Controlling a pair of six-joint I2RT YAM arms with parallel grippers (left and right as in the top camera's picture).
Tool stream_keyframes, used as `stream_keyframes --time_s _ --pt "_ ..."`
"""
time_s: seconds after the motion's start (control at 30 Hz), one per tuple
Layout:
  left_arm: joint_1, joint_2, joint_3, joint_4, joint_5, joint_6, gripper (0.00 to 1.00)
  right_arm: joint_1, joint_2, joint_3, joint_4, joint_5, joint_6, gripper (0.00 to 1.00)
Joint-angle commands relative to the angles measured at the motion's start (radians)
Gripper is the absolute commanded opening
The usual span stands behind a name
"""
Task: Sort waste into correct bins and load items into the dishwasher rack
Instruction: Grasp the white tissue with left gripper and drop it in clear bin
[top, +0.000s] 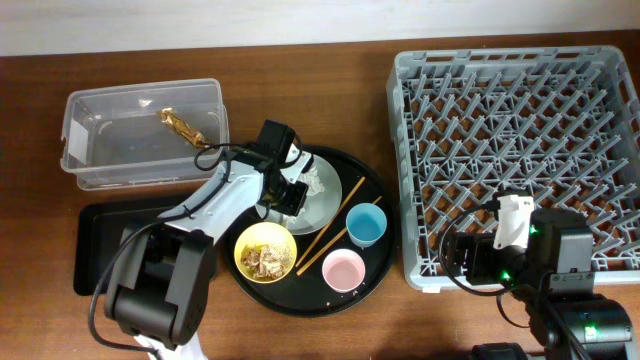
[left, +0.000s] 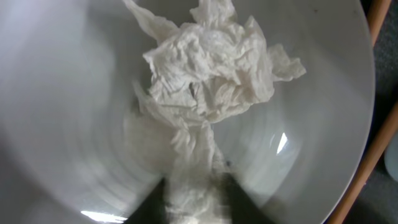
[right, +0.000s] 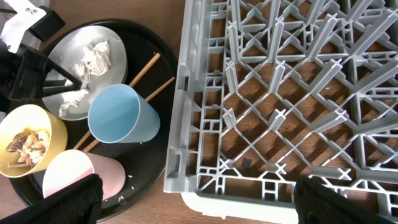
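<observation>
The left gripper (left: 196, 190) is down on the plate (left: 62, 124), its two dark fingers closed on a trailing strand of the tissue (left: 211, 62). The rest of the tissue lies crumpled on the plate, just ahead of the fingers.

The plate sits at the back of the round tray (top: 300, 292). Also on that tray:
- the yellow bowl (top: 243, 243), with the brown scraps (top: 266, 260) inside
- the blue cup (right: 121, 115)
- the pink cup (right: 74, 174)
- the chopsticks (right: 144, 70), lying slantwise between plate and cups

The right gripper (right: 196, 186) hangs over the near-left edge of the rack (top: 500, 120) – fingers spread wide, nothing between them. The rack stands on the counter (top: 300, 90), just right of the round tray.

Far left, the clear box (top: 90, 165) holds the gold wrapper (top: 182, 125). The flat black tray (top: 100, 250) lies just in front of the box, partly hidden by the left arm.
</observation>
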Motion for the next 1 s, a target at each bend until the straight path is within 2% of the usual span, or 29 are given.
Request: stream_keyframes --time_s 0.0,0.13,0.23,0.33,0.47,0.53,0.57,0.6,0.67,0.8,0.97 --pt "0.000 0.010 -0.002 -0.013 0.000 0.008 0.00 0.004 -0.003 0.010 0.000 -0.005 0.008 0.99" --pt "0.016 -0.069 0.043 -0.068 -0.127 0.008 0.00 0.004 -0.003 0.010 -0.001 -0.005 0.008 0.99" --pt "0.076 -0.194 0.079 -0.060 -0.156 0.008 0.00 0.004 -0.003 0.010 -0.001 -0.005 0.008 0.99" --pt "0.212 -0.309 0.084 0.050 -0.167 0.007 0.00 0.004 -0.003 0.010 0.000 -0.005 0.008 0.99" --pt "0.416 -0.282 0.083 0.195 -0.174 0.004 0.01 0.004 -0.003 0.010 -0.003 -0.005 0.008 0.99" --pt "0.468 -0.241 0.083 0.229 -0.174 0.004 0.16 0.004 -0.003 0.010 -0.003 -0.005 0.008 0.99" --pt "0.484 -0.215 0.083 0.237 -0.174 0.005 0.33 0.004 -0.003 0.010 -0.003 -0.005 0.008 0.99" --pt "0.489 -0.204 0.083 0.241 -0.174 0.005 0.45 0.004 -0.003 0.010 -0.004 -0.005 0.008 0.99" --pt "0.491 -0.209 0.084 0.256 -0.172 0.005 0.53 0.004 -0.003 0.010 -0.004 -0.005 0.008 0.99" --pt "0.418 -0.245 0.083 0.194 0.085 0.005 0.57 0.004 -0.003 0.010 -0.004 -0.005 0.008 0.99" --pt "0.171 -0.146 0.072 0.135 0.082 0.005 0.58 0.004 -0.003 0.010 -0.011 -0.005 0.008 0.98"
